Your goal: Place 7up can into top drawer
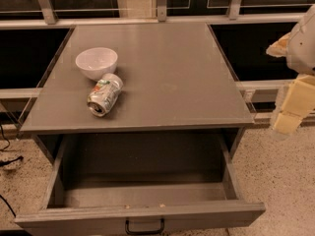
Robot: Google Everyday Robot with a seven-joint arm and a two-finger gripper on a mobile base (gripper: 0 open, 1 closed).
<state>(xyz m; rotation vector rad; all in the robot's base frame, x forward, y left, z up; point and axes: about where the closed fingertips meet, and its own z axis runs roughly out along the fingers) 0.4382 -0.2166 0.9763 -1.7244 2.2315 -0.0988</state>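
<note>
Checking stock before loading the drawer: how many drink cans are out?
1. The can lies on its side on the tabletop by the bowl. The gripper hangs right of the tabletop. The drawer shows none.

Tool (pixel 291 107) at far right edge

White bowl (pixel 96 63) upright on grey tabletop (pixel 172 82), left rear; black cables (pixel 7 149) on speckled floor (pixel 283 173) at left.

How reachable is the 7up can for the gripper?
Probably yes: the gripper hangs right of the tabletop, and the 7up can lies exposed, only the white bowl close behind it.
</note>
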